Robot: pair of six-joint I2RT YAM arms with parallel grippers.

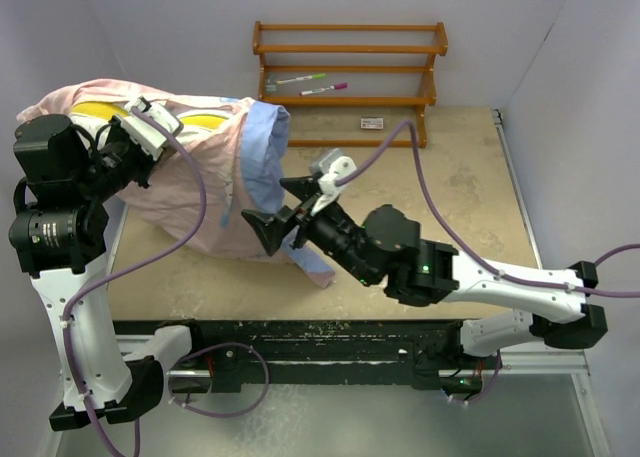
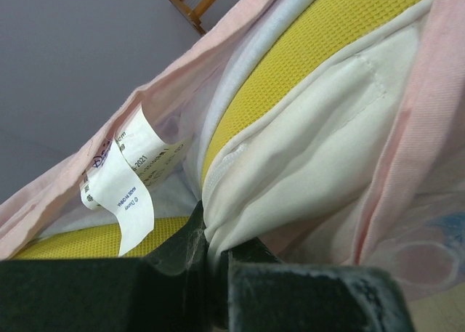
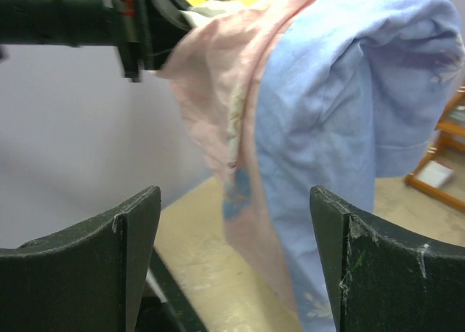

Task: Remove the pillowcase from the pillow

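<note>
While the left gripper [image 2: 211, 263] clamps the pillow [image 2: 320, 136] at its seam, the right gripper [image 3: 232, 205] stands wide, empty; the pillowcase [image 1: 205, 192], seemingly limp and light, wants gripping at its blue hem, mid-frame.

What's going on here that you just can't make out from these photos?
- Most of the pillow: top view, wrapped in the pillowcase.
- Fingers of the left gripper: top view, buried under its camera and cloth.
- Print on the tag: left wrist view, too small and blurred.
- Lower end of the pillowcase: right wrist view, cut off by the bottom edge beside the open right gripper.
- The card by the rack: top view, too small to read.
</note>
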